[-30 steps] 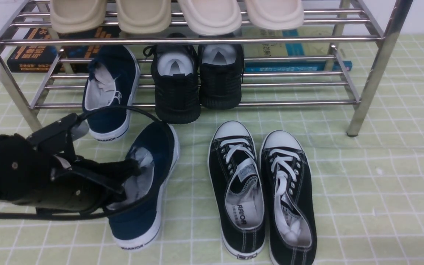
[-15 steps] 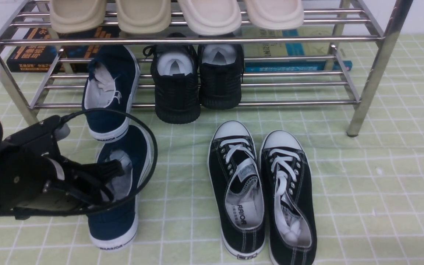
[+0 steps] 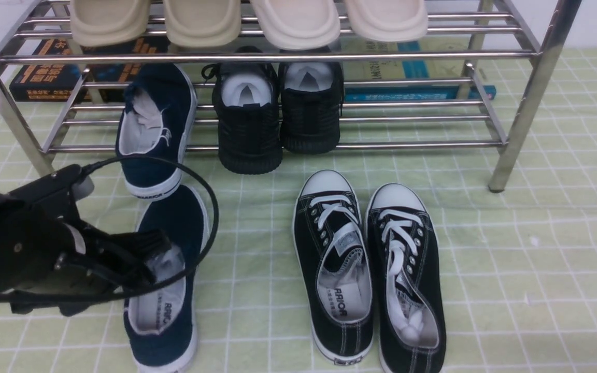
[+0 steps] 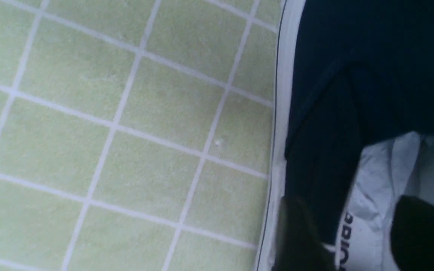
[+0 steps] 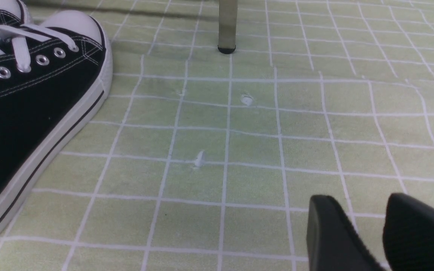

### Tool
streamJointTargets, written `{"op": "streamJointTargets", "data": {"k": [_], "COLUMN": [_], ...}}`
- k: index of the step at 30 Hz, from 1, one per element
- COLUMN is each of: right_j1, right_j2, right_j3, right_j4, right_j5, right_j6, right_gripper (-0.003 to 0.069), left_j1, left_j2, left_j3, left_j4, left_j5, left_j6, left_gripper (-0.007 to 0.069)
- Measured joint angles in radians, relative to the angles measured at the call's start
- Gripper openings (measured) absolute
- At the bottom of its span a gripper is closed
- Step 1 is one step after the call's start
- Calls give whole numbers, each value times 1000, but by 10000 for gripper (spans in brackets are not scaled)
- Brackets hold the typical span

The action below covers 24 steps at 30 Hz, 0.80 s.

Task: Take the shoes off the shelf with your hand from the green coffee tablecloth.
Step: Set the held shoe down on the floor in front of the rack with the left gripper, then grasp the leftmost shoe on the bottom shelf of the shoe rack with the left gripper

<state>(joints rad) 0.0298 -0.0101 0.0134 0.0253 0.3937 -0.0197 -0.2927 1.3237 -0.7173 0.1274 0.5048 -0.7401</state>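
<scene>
One navy shoe lies flat on the green coffee tablecloth, toe toward the shelf. The other navy shoe rests on the shelf's lower tier, its heel hanging over the front bar. My left gripper is open at the lower shoe's mouth. In the left wrist view the left gripper straddles that navy shoe, one finger outside the side wall and one over the insole. My right gripper hovers low over bare cloth with a narrow gap between its fingers and holds nothing.
A pair of black lace-up sneakers stands on the cloth at the centre. Two all-black knit sneakers sit on the lower tier, and several beige slippers on the top tier. Books lie behind the shelf. A chrome leg stands at right.
My left gripper carried the tilted navy shoe leftward and toward the camera. Its jaws then opened, and the shoe now lies flat on the cloth.
</scene>
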Motion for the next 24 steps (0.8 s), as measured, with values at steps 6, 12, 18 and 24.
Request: {"op": "streamJointTargets", "data": {"k": [6, 12, 18, 24], "right_j1": [0, 0, 0, 0], "right_j2": [0, 0, 0, 0], "right_j3": [0, 0, 0, 0], "right_j4": [0, 0, 0, 0], "right_j5": [0, 0, 0, 0], "right_j6": [0, 0, 0, 0], "right_gripper": [237, 237, 237, 237], "left_j1": [0, 0, 24, 98], "left_j2": [-39, 43, 217, 366], "left_j3": [-185, -413, -611, -714], "left_j4": [63, 121, 138, 144], "left_j5": [141, 199, 268, 319], "left_j6": [0, 0, 0, 0], "left_gripper": [462, 463, 463, 463]}}
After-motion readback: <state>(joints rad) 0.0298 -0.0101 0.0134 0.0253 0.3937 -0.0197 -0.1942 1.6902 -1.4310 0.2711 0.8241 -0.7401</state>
